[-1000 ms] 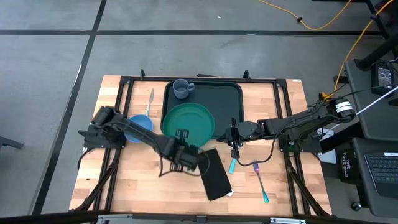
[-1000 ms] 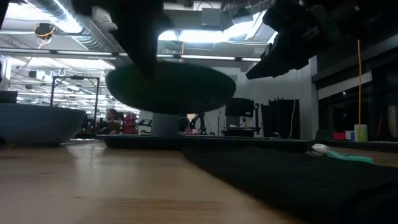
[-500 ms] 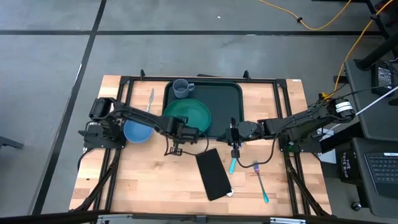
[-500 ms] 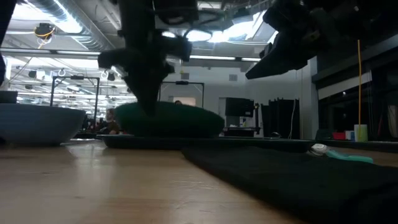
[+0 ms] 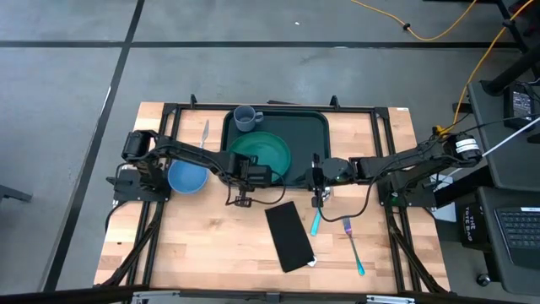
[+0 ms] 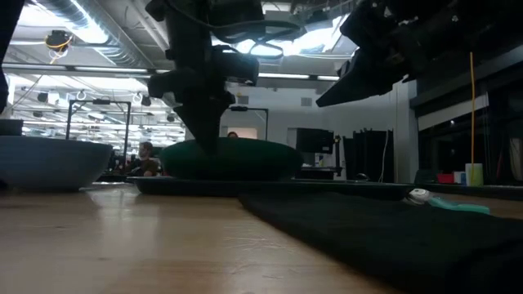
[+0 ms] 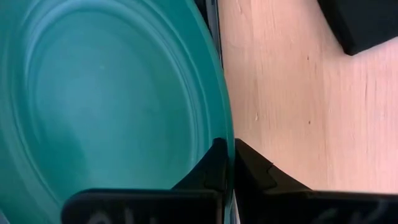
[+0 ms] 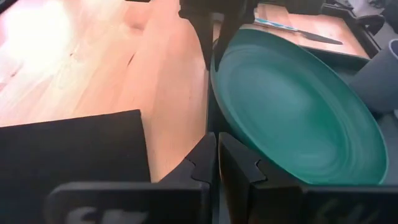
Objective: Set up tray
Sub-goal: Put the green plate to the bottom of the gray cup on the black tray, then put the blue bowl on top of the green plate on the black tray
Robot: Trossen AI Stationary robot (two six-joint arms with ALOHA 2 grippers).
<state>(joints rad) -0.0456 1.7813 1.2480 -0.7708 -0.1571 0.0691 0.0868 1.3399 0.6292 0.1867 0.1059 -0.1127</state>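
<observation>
Plate coming down onto the tray

The tray (image 5: 287,135) is sitting at the table's far edge as the left gripper (image 5: 253,173), pinching the green plate (image 5: 266,152) by its rim, is lowering it inside; the right gripper (image 5: 317,179), fingers nearly together, is hovering above the tray's near side.

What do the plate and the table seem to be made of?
The plate looks like moulded green plastic, smooth with a soft sheen and faint concentric rings, though glazed ceramic is possible. The table looks like pale wood planks: grain lines and seams show.
</observation>
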